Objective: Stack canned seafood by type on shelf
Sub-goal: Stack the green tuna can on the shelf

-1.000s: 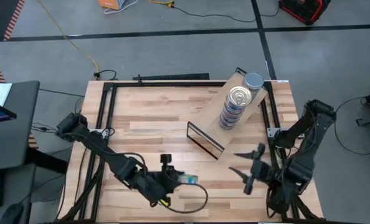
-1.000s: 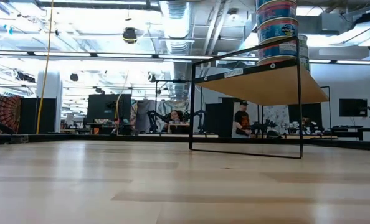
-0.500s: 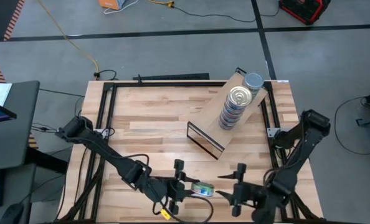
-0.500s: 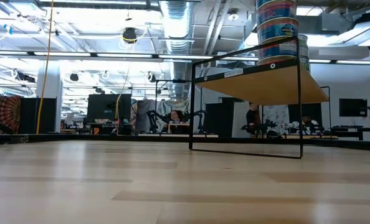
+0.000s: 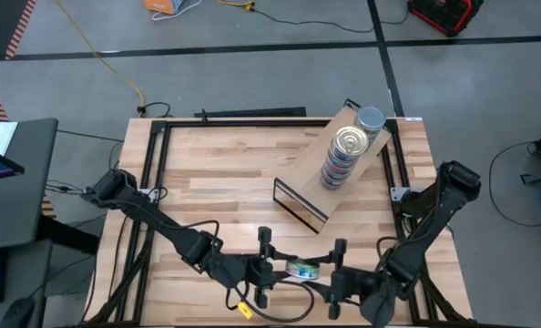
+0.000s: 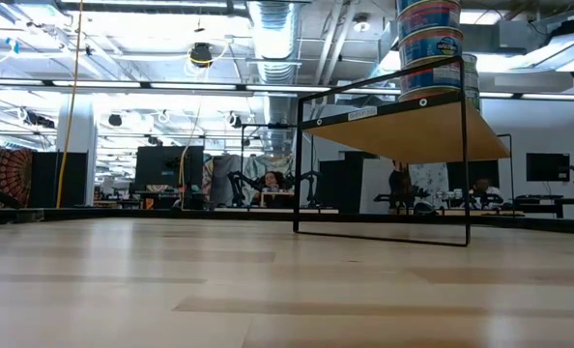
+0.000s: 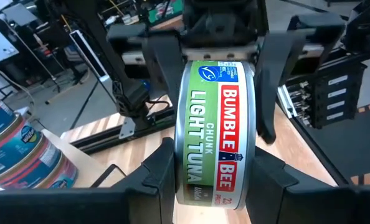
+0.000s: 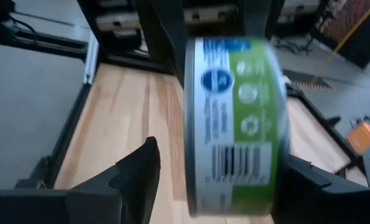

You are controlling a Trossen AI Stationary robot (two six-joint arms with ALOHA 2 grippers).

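Note:
My left gripper (image 5: 289,270) hovers near the table's near edge, shut on a tin (image 5: 301,269) with a green and blue Bumble Bee label (image 7: 215,124). My right gripper (image 5: 322,275) faces it from the right, open, with a finger on each side of the tin (image 8: 235,118); I cannot tell whether either finger touches it. The shelf (image 5: 309,173) stands aslant at the table's far right on its black frame (image 6: 384,232). It carries a tall stack of tins (image 5: 343,155) and a second stack (image 5: 370,118) behind it. My left gripper pinches the tin between its two fingers (image 7: 163,174), one on each flat face, so the label wall (image 7: 216,162) faces the wrist camera. The fingers come level from the table's left. The tin stands on edge, lifted clear of the table.
Bare wood tabletop (image 5: 225,173) spreads over the left and middle. The shelf's open end frame (image 5: 300,205) stands just beyond the two grippers. Black frame rails (image 5: 152,173) run along the table's sides. Cables trail under the left arm (image 5: 280,305).
My left gripper has carried the tin toward the table's right along the near edge. My right gripper has swung toward the near edge and leftward, turning to face the tin, and now stands with its fingers around it, still open.

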